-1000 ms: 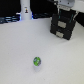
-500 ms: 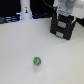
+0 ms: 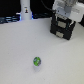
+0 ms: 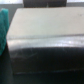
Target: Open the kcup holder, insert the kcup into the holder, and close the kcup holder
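Behind the white counter a white robot arm's column stands. The kcup lies well apart from the kcup holder. The arm hangs over the holder; whether its fingers are clenched I cannot tell.

We've got wide open white table across the middle and front, with only the small pod sitting alone there, well apart from everything. At the back on the exterior view's right, the black drawer box blocks the way, the gripper right above it. A white robot arm's column stands at the back left.
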You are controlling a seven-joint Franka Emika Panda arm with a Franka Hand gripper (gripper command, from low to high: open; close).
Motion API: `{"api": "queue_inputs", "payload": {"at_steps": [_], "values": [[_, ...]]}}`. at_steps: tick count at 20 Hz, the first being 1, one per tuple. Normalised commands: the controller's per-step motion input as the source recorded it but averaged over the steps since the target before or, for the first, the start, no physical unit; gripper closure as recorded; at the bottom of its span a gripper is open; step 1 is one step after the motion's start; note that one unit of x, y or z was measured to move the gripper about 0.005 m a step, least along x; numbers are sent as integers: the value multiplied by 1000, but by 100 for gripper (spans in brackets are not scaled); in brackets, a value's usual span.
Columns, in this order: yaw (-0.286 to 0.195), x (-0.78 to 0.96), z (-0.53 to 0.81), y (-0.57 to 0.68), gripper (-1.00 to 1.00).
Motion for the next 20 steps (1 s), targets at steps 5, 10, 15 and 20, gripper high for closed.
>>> {"api": "queue_inputs", "payload": {"at_steps": [5,10,15,20], "values": [[-7,-13,-5,-4,100],[-17,211,10,-22,100],[-48,532,108,-268,100],[-65,709,147,-291,100]]}}
